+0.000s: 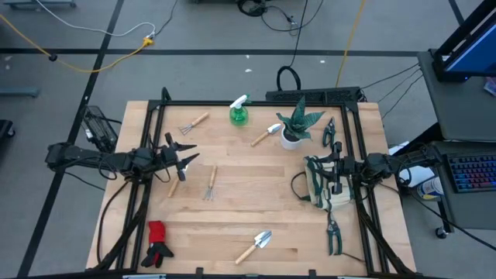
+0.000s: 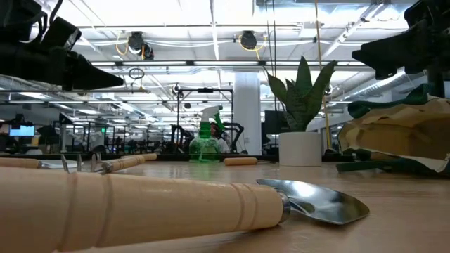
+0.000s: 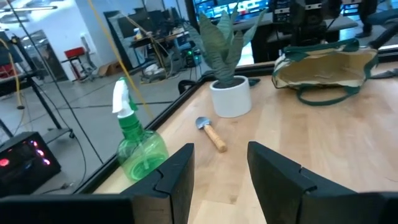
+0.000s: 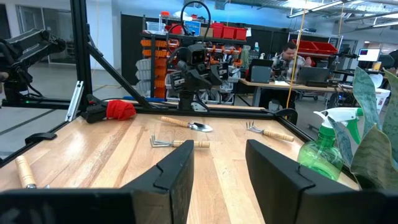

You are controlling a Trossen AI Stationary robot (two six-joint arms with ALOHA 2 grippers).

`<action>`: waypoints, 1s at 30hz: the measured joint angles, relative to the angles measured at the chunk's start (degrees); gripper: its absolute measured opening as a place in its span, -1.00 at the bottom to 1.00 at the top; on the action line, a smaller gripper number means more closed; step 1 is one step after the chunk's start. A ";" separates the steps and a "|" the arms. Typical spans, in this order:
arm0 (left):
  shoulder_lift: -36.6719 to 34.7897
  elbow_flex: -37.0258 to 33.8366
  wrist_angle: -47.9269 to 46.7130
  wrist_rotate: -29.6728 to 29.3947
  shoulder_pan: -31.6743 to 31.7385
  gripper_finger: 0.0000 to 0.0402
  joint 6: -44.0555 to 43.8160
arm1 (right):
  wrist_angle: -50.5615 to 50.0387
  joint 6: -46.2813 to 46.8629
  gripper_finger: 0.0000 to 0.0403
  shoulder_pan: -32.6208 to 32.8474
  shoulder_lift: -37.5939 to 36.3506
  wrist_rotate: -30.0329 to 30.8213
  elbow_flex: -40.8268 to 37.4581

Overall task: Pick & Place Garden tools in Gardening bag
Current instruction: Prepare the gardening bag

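Note:
The beige and green gardening bag (image 1: 325,190) lies slumped on the table at the right; it also shows in the low view (image 2: 401,133) and the left wrist view (image 3: 323,65). My right gripper (image 1: 332,166) hovers over the bag's far part, open and empty (image 4: 217,155). My left gripper (image 1: 184,156) is open and empty (image 3: 221,155) above the table's left part. A fork (image 1: 210,182) and a wooden handle (image 1: 173,187) lie near it. A rake (image 1: 192,122), the green spray bottle (image 1: 239,113) and a trowel (image 1: 267,133) lie at the far side.
The spiky plant in a white pot (image 1: 296,128) stands just beyond the bag. Pruning shears lie at the far right (image 1: 328,132) and near right (image 1: 333,232). A trowel (image 1: 256,244) and red-and-black gloves (image 1: 157,244) lie by the near edge. A black frame (image 1: 155,116) rims the table.

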 joint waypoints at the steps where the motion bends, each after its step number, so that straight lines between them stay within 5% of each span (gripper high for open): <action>1: 0.00 0.01 0.00 -0.02 0.00 -0.22 0.41 | -0.01 0.00 -0.31 -0.02 0.01 0.01 -0.01; 30: 0.00 0.01 0.02 -6.09 0.00 -0.22 -0.79 | -0.01 0.01 -0.31 -0.02 0.01 0.01 -0.02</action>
